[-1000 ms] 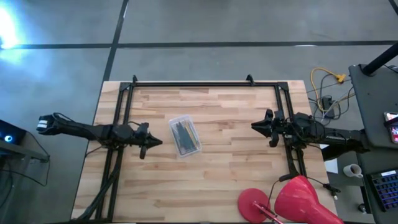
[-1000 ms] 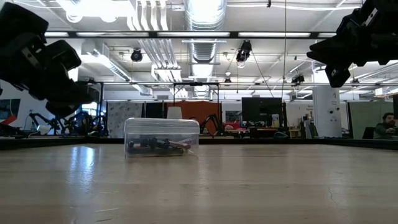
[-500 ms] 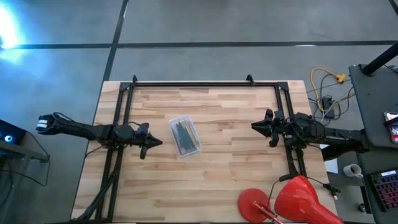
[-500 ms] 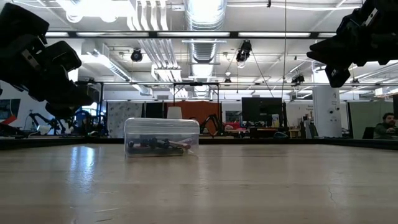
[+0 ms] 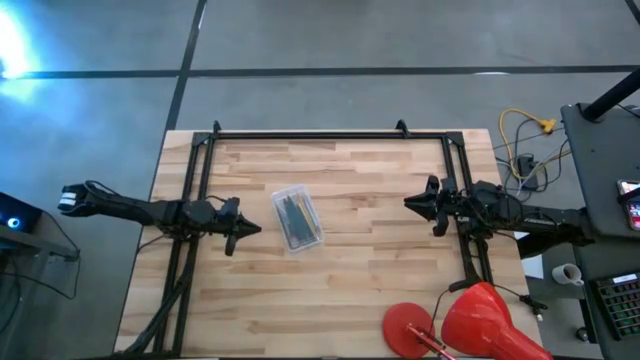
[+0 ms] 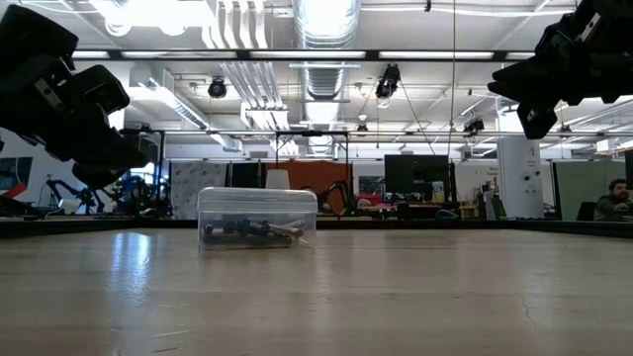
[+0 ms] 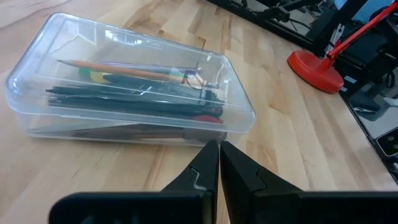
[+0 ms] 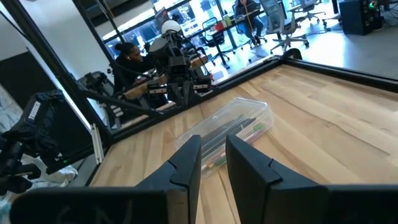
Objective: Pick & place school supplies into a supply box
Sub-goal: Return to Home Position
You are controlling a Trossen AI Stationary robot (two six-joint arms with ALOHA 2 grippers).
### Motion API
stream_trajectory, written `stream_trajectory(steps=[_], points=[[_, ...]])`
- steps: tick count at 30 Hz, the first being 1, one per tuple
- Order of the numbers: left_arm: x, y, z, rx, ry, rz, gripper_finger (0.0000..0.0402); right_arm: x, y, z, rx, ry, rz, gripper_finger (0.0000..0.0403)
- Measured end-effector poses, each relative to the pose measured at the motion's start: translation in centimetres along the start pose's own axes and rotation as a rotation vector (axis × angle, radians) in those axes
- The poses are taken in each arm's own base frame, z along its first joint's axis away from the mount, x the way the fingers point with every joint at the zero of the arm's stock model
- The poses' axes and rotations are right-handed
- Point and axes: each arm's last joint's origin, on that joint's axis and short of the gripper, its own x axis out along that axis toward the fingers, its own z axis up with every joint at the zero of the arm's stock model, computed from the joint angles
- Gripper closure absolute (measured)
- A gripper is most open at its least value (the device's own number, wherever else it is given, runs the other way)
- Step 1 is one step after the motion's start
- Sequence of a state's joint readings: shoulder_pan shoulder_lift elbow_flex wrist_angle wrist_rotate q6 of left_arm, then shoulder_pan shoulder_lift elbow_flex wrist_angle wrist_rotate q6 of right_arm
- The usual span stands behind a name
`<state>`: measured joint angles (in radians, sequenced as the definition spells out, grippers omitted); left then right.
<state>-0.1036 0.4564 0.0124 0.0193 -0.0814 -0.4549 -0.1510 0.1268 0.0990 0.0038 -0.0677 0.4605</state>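
Now, at the left of the table [image 5: 350, 290], the left gripper [image 5: 250, 230] hangs above the wood just beside the box [image 5: 297, 219], its tips aimed at the box's long side. Its fingers [image 7: 205, 165] are pressed together with nothing between them. In the low view it sits higher than the box top, so the retreat looks safe if it goes straight back along the arm's own line without dropping. Any sideways swing or dip this near could nudge the light plastic case.

At the middle of the table the box lies flat with its lid [image 7: 134, 59] down. The pens [image 7: 130, 102] lie lengthwise inside, an orange pencil [image 7: 118, 70] uppermost among them. Judging by that, the packing is done and only the arms' retreat is left. The box should end exactly where it lies, so neither arm needs to come near it.

To the right, the right gripper [image 5: 408, 203] hovers well apart from the box, close to the right rail of the black frame [image 5: 310, 134]. Its fingers [image 8: 186, 163] stand a little apart and hold nothing. It needs only a small move, if any. It should fold slowly and keep clear of the rail beneath it.

Farther right, at the near corner, a red stand [image 5: 478, 318] sits close by the right arm's rear links. The elbow and cables should not sweep toward it during the fold.
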Motion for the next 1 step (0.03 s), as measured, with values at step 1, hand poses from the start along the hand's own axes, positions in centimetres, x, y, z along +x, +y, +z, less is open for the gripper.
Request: stream_trajectory(steps=[1], points=[[0.00, 0.00, 0.00, 0.000, 0.000, 0.000, 0.0402, 0.00, 0.00, 0.00, 0.000, 0.000, 0.000, 0.0335]])
